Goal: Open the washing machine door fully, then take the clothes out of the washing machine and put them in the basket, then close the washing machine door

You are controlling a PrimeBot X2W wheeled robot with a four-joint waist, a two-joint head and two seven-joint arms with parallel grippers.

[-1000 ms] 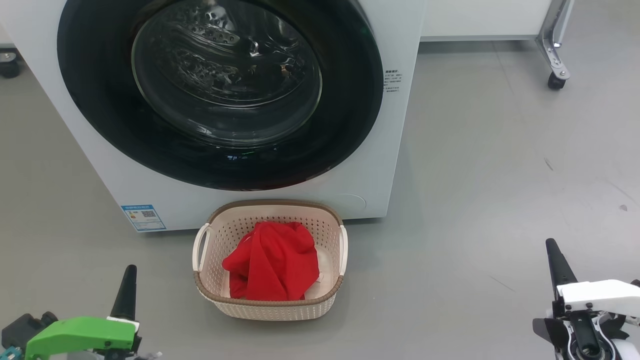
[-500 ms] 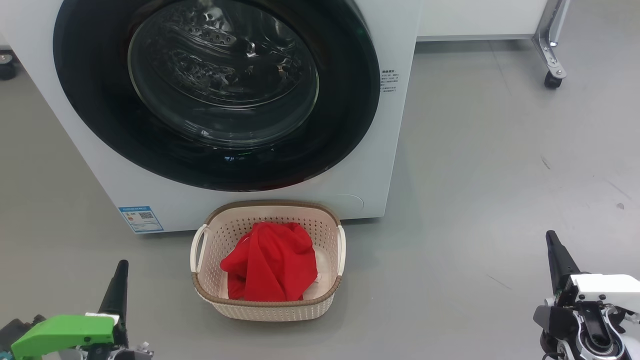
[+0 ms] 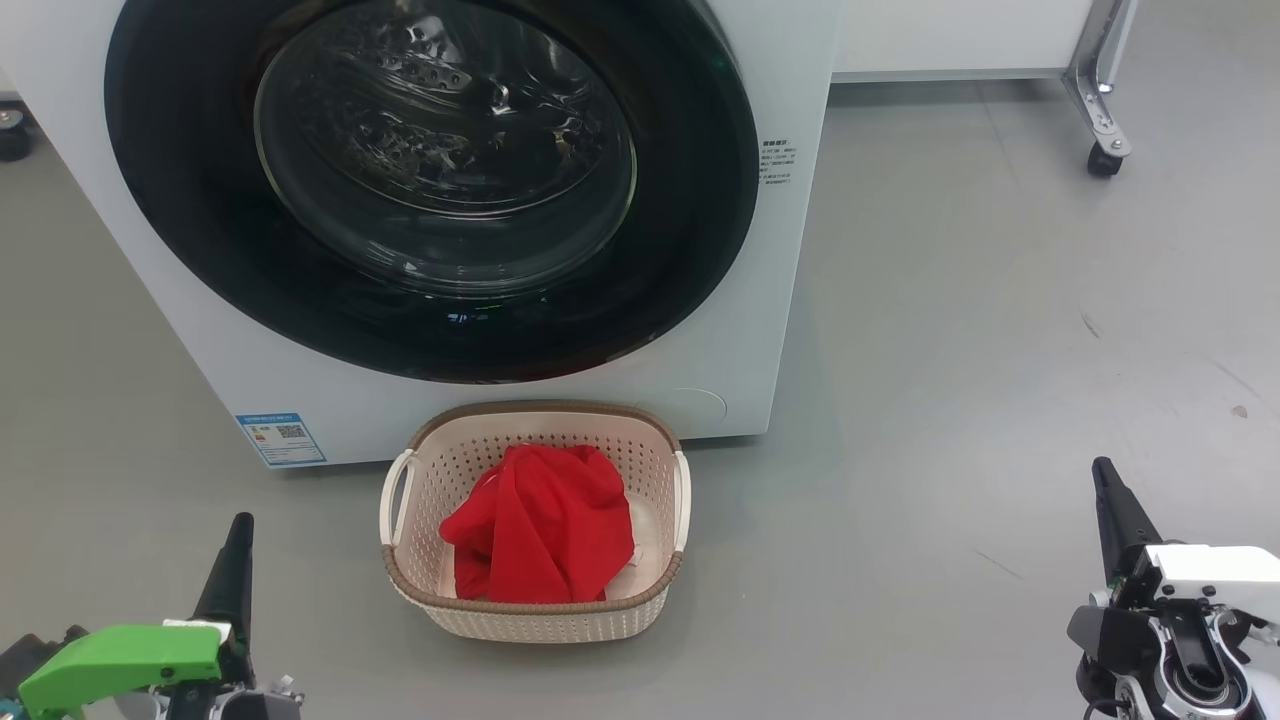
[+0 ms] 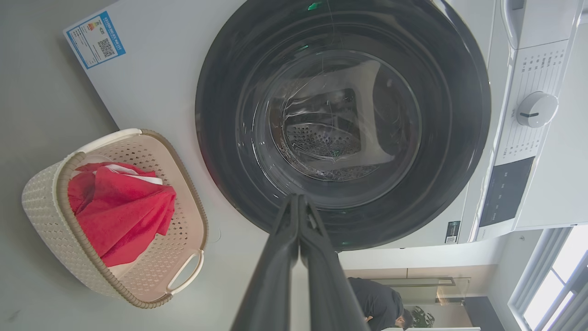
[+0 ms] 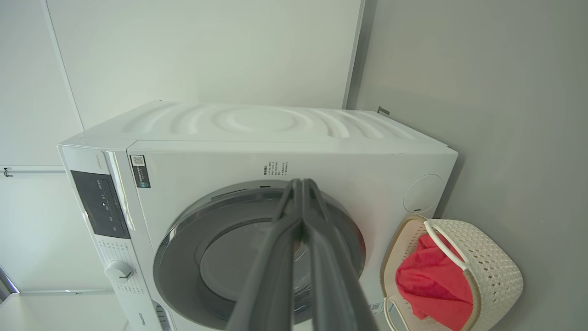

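Lying in basket (image 3: 540,408), clothes (image 3: 540,525) sat ahead of both arms; left claw (image 3: 240,520) nearer than right claw (image 3: 1100,465). Washing machine door (image 3: 440,180) looked shut flush on washing machine (image 3: 800,100). Both claws pinched closed, empty; task judged complete.

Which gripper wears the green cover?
The left gripper, at the head view's lower left; the right gripper, at the lower right, has a white cover instead.

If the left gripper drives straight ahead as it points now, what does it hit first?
Likely the washing machine door, on its glossy black ring; nothing shows between, though depth is unclear.
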